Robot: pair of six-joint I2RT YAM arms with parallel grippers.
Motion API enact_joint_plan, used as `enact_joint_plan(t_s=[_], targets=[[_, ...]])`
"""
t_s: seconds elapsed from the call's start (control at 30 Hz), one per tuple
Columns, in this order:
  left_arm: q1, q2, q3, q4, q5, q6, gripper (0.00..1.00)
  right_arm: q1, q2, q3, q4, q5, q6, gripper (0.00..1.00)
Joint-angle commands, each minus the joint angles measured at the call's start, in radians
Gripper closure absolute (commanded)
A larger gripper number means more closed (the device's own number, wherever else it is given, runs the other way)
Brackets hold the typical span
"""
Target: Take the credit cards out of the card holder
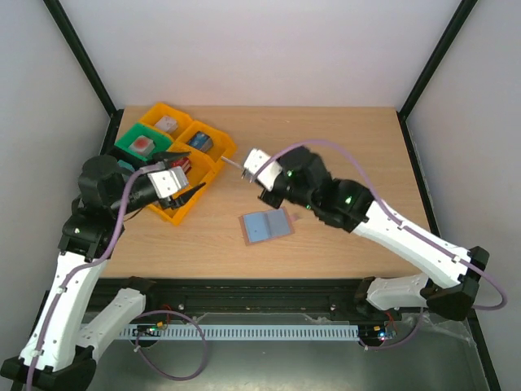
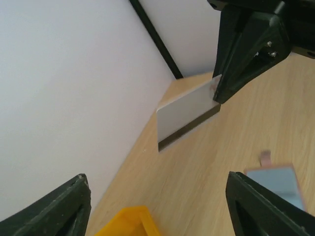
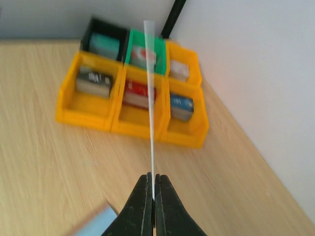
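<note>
The right end effector (image 3: 152, 181) is clenched tight on one card (image 2: 186, 111), its two black fingers pressed together with no gap. The card is a thin, flat, pale grey rectangle. In the right wrist view it shows edge-on as a fine white line, and it is held above the counter (image 1: 342, 147), right of the trays. The left end effector (image 2: 156, 196) is released, its dark fingers (image 2: 59, 209) spread wide with nothing between them. It hovers over the near right corner of the trays.

An open blue-grey card (image 1: 265, 226) holder lies on the counter, near the middle and on the near side of the right end effector. It has a salmon-pink strip along its left edge.

Six plastic trays stand in a block at the far left of the pale wood-grain counter: four yellow trays (image 3: 91, 105), one green tray (image 3: 142, 39) and one black tray (image 3: 101, 30). Each holds one small chunky block (image 3: 139, 93), six in all, though they are too blurred to describe closely.
</note>
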Motion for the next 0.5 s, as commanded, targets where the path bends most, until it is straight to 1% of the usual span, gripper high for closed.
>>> enact_joint_plan(t_s=[0.0, 0.1, 0.17, 0.27, 0.37, 0.4, 0.47], targets=[[-0.08, 0.024, 0.07, -0.255, -0.079, 0.357, 0.28, 0.143, -0.049, -0.08, 0.006, 0.437, -0.299, 0.98], [-0.166, 0.029, 0.065, -0.26, -0.142, 0.392, 0.31, 0.233, -0.027, -0.086, 0.073, 0.522, -0.381, 0.98], [-0.202, 0.038, 0.06, -0.265, -0.183, 0.43, 0.34, 0.287, 0.001, -0.078, 0.088, 0.557, -0.418, 0.98], [-0.234, 0.055, 0.064, -0.262, -0.215, 0.452, 0.39, 0.333, 0.037, -0.063, 0.093, 0.569, -0.443, 0.98], [-0.248, 0.059, 0.059, -0.227, -0.245, 0.453, 0.43, 0.354, 0.056, -0.048, 0.101, 0.551, -0.448, 0.98], [-0.25, 0.058, 0.055, -0.21, -0.257, 0.447, 0.47, 0.356, 0.059, -0.046, 0.104, 0.541, -0.451, 0.98], [-0.252, 0.056, 0.054, -0.204, -0.27, 0.447, 0.57, 0.358, 0.06, -0.047, 0.115, 0.528, -0.45, 0.98]])
